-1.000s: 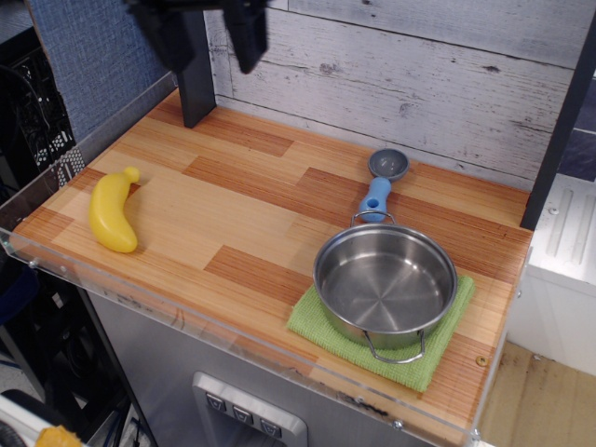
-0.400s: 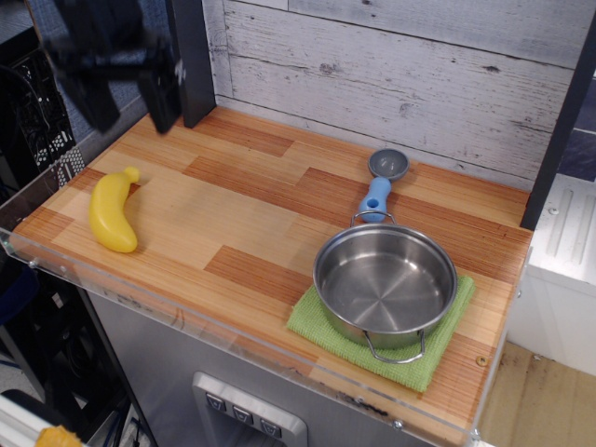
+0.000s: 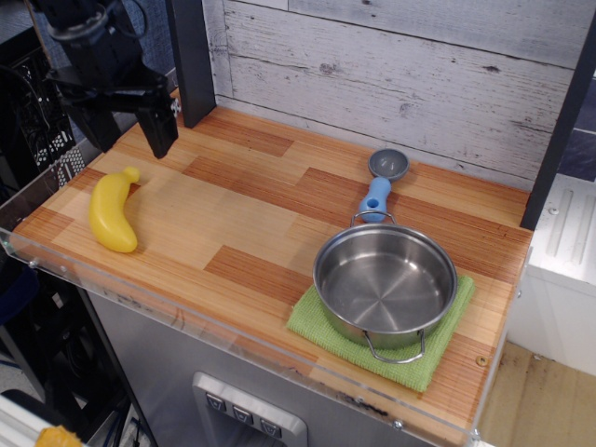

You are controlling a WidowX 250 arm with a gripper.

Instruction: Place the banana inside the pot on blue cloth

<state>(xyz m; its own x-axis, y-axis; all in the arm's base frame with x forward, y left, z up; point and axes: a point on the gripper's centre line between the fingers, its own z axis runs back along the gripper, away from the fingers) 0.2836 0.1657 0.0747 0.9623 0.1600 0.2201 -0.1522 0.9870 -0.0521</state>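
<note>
Banana (image 3: 112, 213): smooth, stiff, light, likely slippery; I would grip mid-body, across its width.
Tool (image 3: 128, 130): mine, spread, empty, above banana.
Pot (image 3: 385, 282): empty.

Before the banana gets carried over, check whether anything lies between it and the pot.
Nothing visible does. The banana lies at the left edge; the pot sits on the green cloth at the right, with bare wood between them. The blue-handled scoop lies behind the pot, off that line. The open gripper hovers above the banana.
</note>
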